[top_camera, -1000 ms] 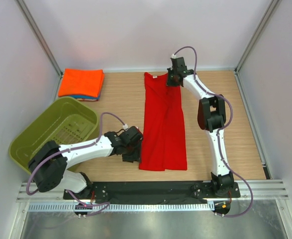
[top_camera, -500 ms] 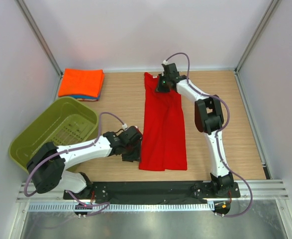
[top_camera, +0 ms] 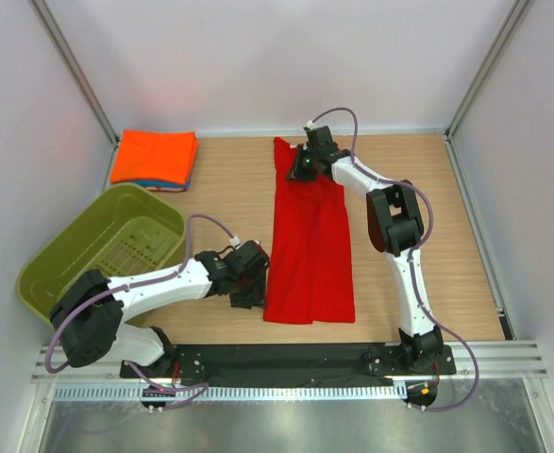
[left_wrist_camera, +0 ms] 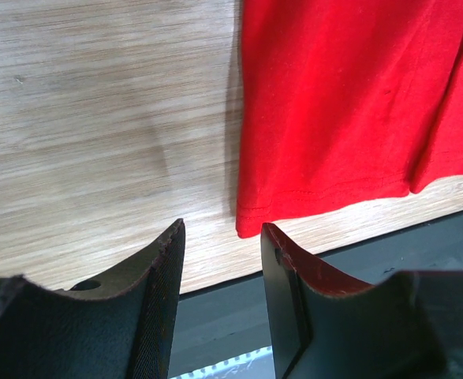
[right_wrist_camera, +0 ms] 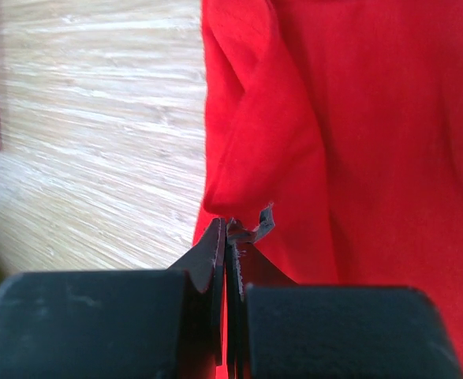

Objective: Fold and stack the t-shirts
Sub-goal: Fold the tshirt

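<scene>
A deep red t-shirt (top_camera: pixel 310 245) lies as a long strip down the middle of the table. At its far end my right gripper (top_camera: pixel 302 170) is shut on a fold of the cloth; in the right wrist view the red t-shirt (right_wrist_camera: pixel 357 142) bunches up at the closed gripper (right_wrist_camera: pixel 228 225), with a small grey tag poking out beside it. My left gripper (top_camera: pixel 250 294) stands open just left of the shirt's near-left corner; the left wrist view shows that gripper (left_wrist_camera: pixel 222 229) holding nothing and the shirt's hem corner (left_wrist_camera: pixel 251 217) just past its tips. The orange t-shirt (top_camera: pixel 154 156) lies folded on a blue one (top_camera: pixel 166 184) at the far left.
An olive-green basket (top_camera: pixel 59 255) sits at the left, beside the left arm. Grey walls close in the table on three sides. A black base plate (top_camera: pixel 295 357) runs along the near edge, close under the left gripper.
My right gripper has moved left and a little nearer, dragging the shirt's far corner with it over the cloth. The left arm has barely moved.
</scene>
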